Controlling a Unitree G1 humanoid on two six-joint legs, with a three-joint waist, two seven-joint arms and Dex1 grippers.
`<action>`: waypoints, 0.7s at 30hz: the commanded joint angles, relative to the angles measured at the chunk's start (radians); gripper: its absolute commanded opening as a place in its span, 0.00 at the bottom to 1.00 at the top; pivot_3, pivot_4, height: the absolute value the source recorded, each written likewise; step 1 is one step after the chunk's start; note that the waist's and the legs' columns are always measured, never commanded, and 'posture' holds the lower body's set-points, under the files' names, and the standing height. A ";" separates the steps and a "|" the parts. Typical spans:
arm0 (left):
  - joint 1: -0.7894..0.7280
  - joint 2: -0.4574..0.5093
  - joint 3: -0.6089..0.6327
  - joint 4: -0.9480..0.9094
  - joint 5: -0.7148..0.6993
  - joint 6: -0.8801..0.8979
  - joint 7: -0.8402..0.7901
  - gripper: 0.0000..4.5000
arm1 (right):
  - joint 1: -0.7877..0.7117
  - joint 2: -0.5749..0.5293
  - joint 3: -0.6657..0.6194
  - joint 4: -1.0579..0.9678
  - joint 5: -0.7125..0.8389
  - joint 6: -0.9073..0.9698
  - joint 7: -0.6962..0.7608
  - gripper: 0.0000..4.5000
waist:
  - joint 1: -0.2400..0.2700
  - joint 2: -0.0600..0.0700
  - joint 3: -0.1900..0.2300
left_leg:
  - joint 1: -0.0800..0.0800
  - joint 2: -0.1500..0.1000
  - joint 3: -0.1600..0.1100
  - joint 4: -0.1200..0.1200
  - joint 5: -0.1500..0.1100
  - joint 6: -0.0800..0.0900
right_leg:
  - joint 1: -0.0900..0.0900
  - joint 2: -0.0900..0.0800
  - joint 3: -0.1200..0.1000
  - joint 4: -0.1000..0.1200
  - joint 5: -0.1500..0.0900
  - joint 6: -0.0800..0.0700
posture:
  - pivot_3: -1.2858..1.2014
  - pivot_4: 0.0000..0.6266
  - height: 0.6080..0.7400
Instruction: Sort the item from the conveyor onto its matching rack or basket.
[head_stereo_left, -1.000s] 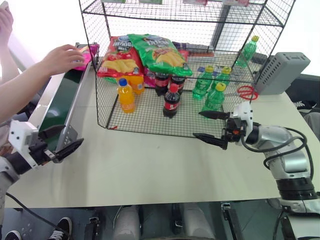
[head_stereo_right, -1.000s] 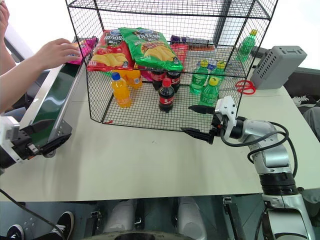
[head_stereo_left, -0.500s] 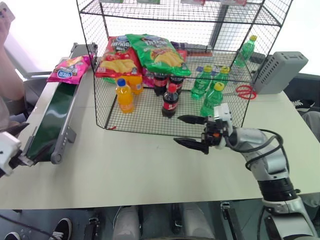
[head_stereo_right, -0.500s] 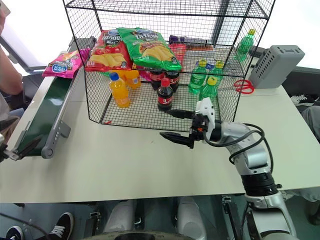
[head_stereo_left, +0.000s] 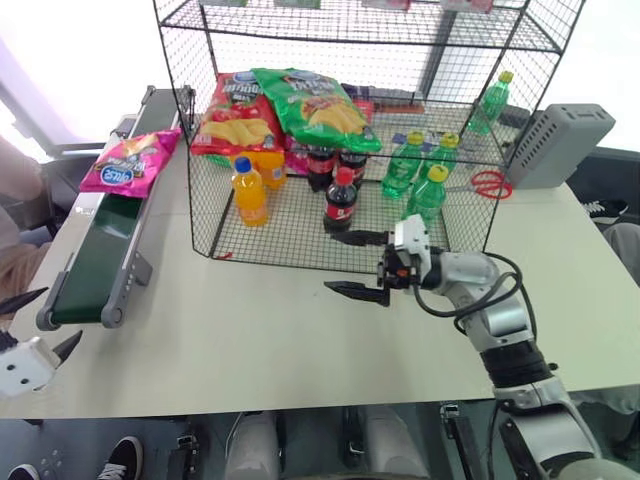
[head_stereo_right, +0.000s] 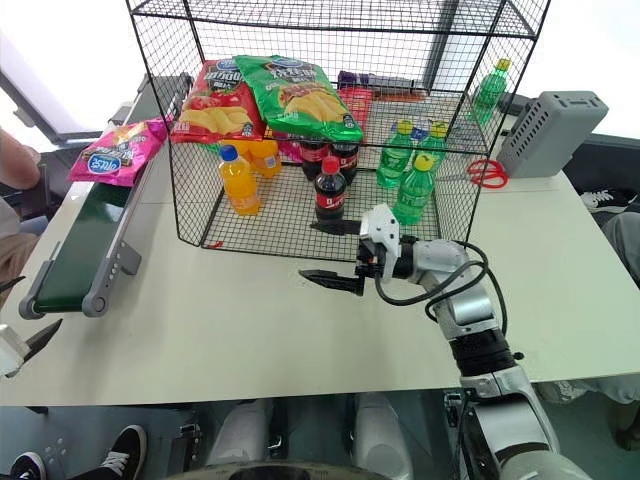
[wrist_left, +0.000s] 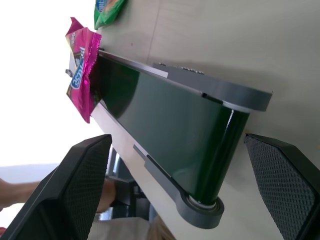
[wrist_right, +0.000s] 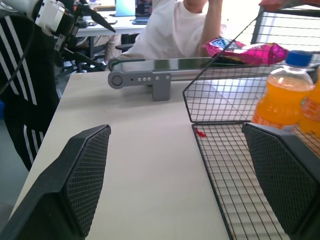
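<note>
Magenta-pink glossy chip bag (head_stereo_left: 128, 162) lies flat on the far end of the conveyor (head_stereo_left: 105, 240), the dark-green belt running along the counter's (head_stereo_left: 260, 330) left edge; from counter centre the bag sits at about ten o'clock. One corner overhangs the belt's outer side. Nothing touches it.

Handling, judged: light, air-filled, film slippery and crinkly, contents brittle. A hard squeeze would crush the chips or let the pillow squirt out. Best hold looks like a crimped end seam or a flat pinch across one edge, not the puffed middle.

Black wire rack (head_stereo_left: 360, 130) stands just beside the conveyor, at three o'clock from the bag. Its middle tier carries a red chip bag (head_stereo_left: 237, 112) and a green chip bag (head_stereo_left: 315, 105); that tier looks like the matching spot. Below them stand bottles: orange (head_stereo_left: 250, 192), cola (head_stereo_left: 342, 202), green (head_stereo_left: 428, 192).

Left gripper (head_stereo_left: 35, 330) hangs off the counter's near-left corner, at six o'clock from the bag and well apart from it, past the belt's near roller. Jaws spread wide, empty; in the left wrist view they frame the belt's end with the bag far along it.

Right gripper (head_stereo_left: 358, 265) hovers over the counter by the rack's front edge, pointing toward the conveyor. Jaws spread wide, holding nothing.
</note>
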 joint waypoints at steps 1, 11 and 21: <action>0.011 0.036 0.034 0.047 0.062 -0.037 0.092 1.00 | -0.030 0.003 -0.003 0.004 -0.010 -0.032 0.007 0.97 | 0.000 0.000 0.000 | 0.000 0.000 0.000 0.000 0.000 0.000 | 0.000 0.000 0.000 0.000 0.000 0.000 | 0.52 0.24 1.00; -0.013 0.096 -0.042 0.136 0.062 -0.065 0.164 1.00 | -0.020 0.042 0.038 -0.024 -0.023 -0.052 0.012 0.97 | -0.002 0.000 0.000 | 0.000 0.000 0.000 0.000 0.000 0.000 | 0.000 -0.001 0.000 0.000 0.000 0.000 | 0.52 0.24 1.00; -0.044 0.127 -0.104 0.177 0.075 -0.062 0.204 1.00 | -0.021 0.009 0.060 -0.073 0.021 0.032 0.077 0.97 | 0.000 0.000 0.000 | 0.000 0.000 0.001 0.000 0.000 0.000 | -0.001 -0.001 0.000 0.000 0.000 0.000 | 0.52 0.24 1.00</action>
